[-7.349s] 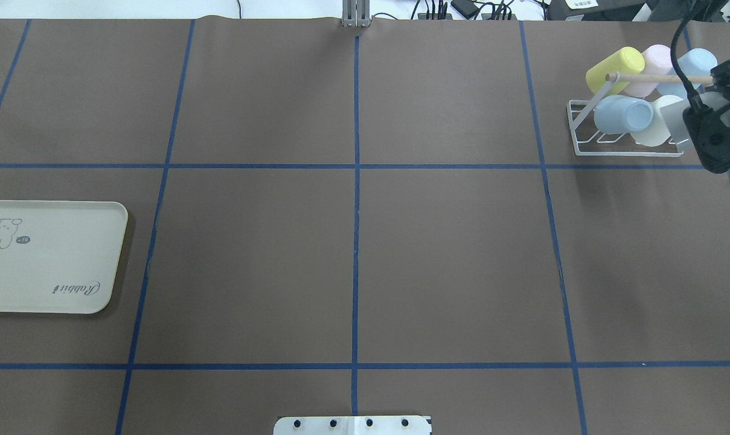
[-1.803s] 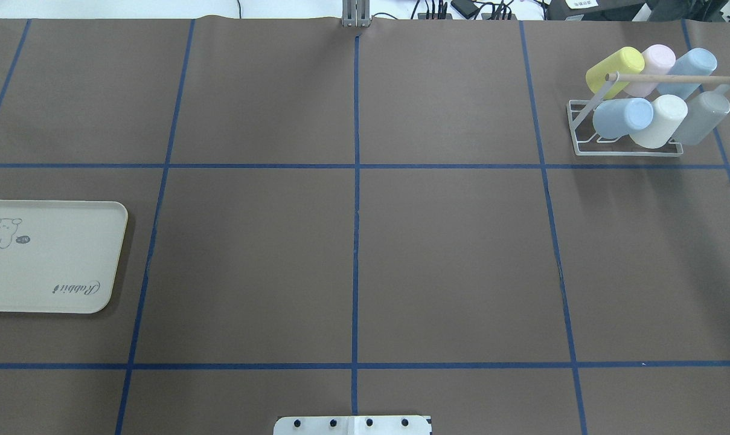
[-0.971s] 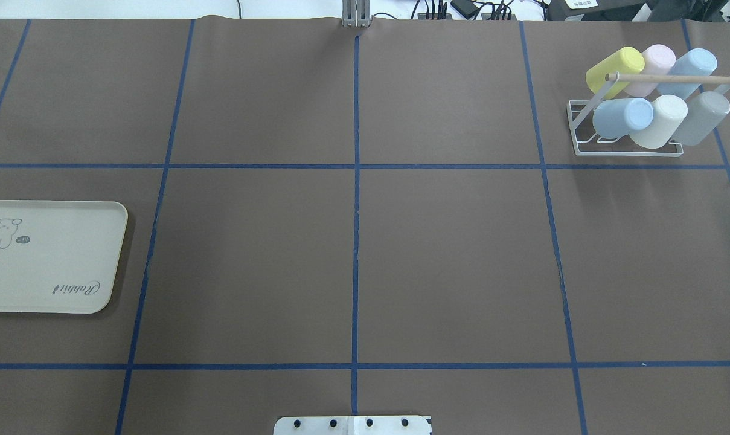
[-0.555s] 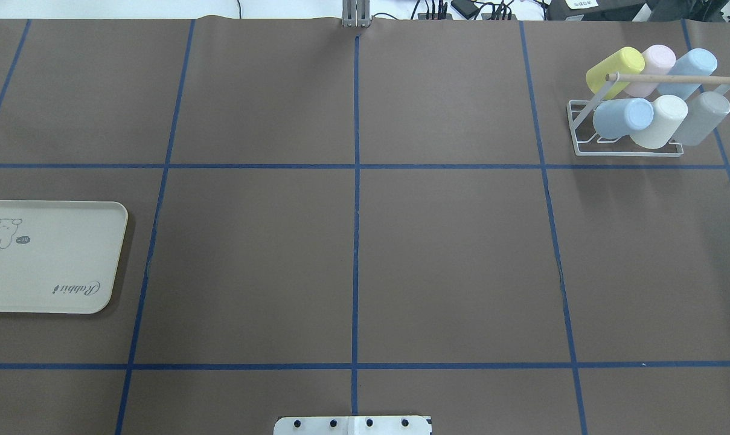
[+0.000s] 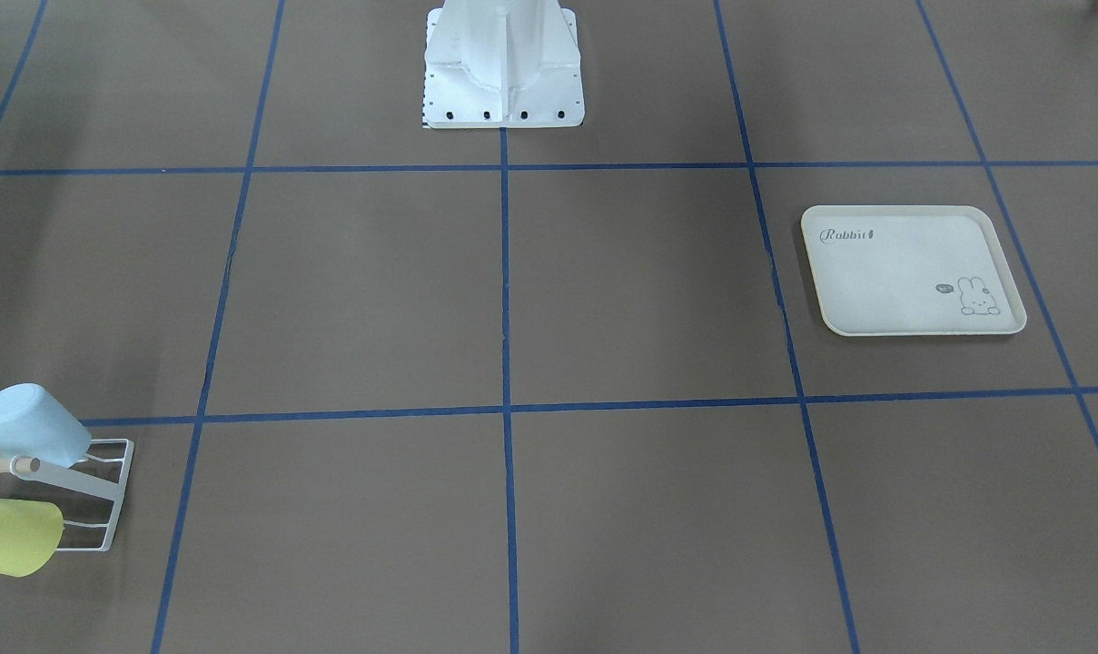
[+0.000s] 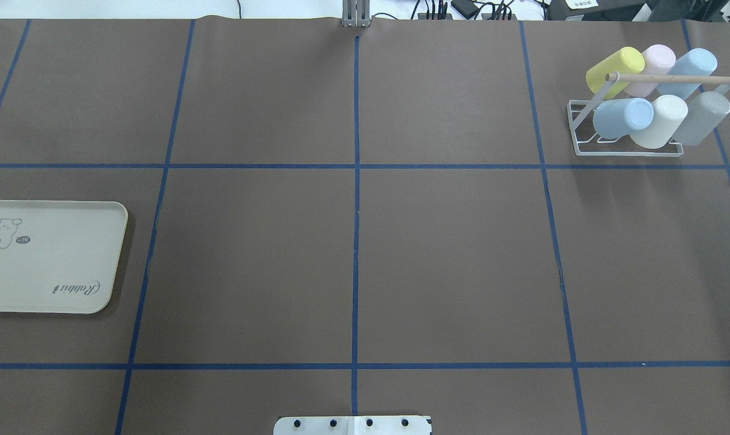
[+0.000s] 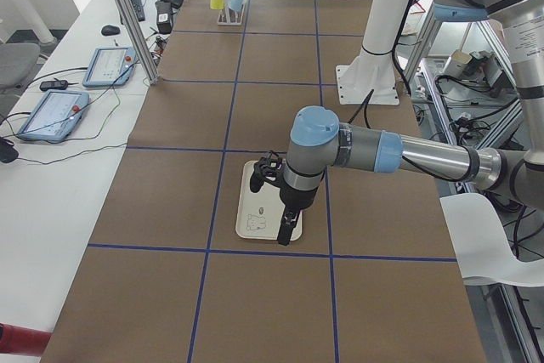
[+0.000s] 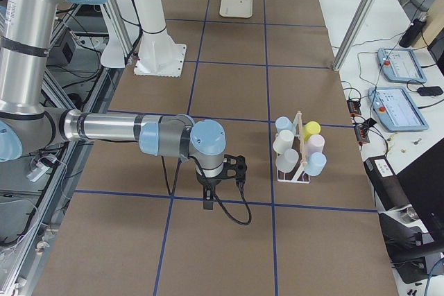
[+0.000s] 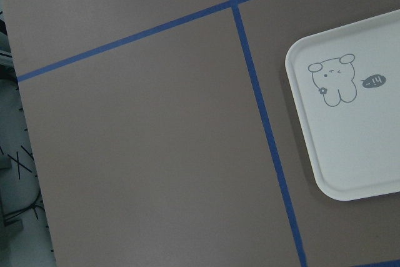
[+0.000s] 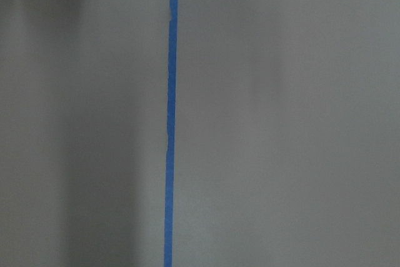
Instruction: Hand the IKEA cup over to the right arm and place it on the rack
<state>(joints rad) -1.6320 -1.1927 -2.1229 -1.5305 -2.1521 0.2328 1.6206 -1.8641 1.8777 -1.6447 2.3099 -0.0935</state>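
The brown surface (image 6: pixel 449 260) is ruled into squares by blue tape, with the robot's white base (image 6: pixel 352 425) at the near edge. On the robot's left lies the cream tray (image 6: pixel 51 302), printed with a rabbit. The left claw (image 7: pixel 289 229) hangs above it, pointing down. The right claw (image 8: pixel 208 199) hangs over the surface on the other side, near the rack but apart from it. Neither claw shows in a view close enough to read, so I cannot tell whether either is wide or narrow. No cup is seen at either.

At the far right corner stands the white wire rack (image 6: pixel 582 148) with its wooden dowel (image 6: pixel 672 78). All the cups in view are on it, six of them, tilted bottom-up in two rows: yellow (image 6: pixel 615 69), pink (image 6: pixel 654 63) and blue (image 6: pixel 694 69) behind, and blue (image 6: pixel 621 116), cream (image 6: pixel 657 121) and grey (image 6: pixel 703 118) in front. They are plain, matt, pastel tumblers without handles, slightly tapered.

Such a cup is likely light, stiff plastic, hard to break but smooth enough to slip. The best hold is probably across the wall at mid-height, or one finger inside the rim. By this layout the placing looks done.
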